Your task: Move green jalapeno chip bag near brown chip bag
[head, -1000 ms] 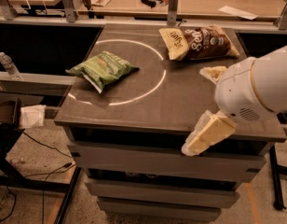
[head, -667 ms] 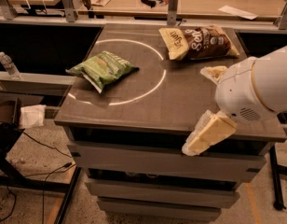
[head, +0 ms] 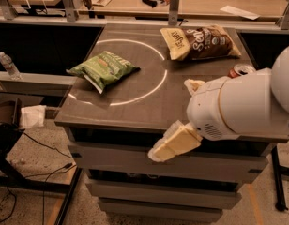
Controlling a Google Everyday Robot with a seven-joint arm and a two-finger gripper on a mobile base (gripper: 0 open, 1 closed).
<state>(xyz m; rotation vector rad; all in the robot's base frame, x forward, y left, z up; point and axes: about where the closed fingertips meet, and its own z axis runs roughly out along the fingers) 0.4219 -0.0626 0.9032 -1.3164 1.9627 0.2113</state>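
Cream-coloured fingers (head: 175, 143) of the gripper (head: 175, 118) stand nearest the camera, at the front right of the table (head: 135, 111). One hangs past the front edge, the other lies over the tabletop. They are spread well apart with nothing between them: the claw is released. A bulky white arm housing (head: 243, 107) sits behind them on the right.

Further in, the green jalapeno chip bag (head: 103, 69) lies flat on the left half of the tabletop, across the left arc of a white circle (head: 158, 81) marked on the surface. Its long axis runs roughly left to right, with one narrow end toward the left edge and the other toward the table's middle.

A red cola can (head: 241, 70) shows partly behind the arm housing at the right.

Farthest on the table, the brown chip bag (head: 201, 42) lies flat at the far right. Its long axis also runs left to right, and its cream-yellow end points left. The two bags are well apart.

A water bottle (head: 8, 65) stands off the table at the far left.
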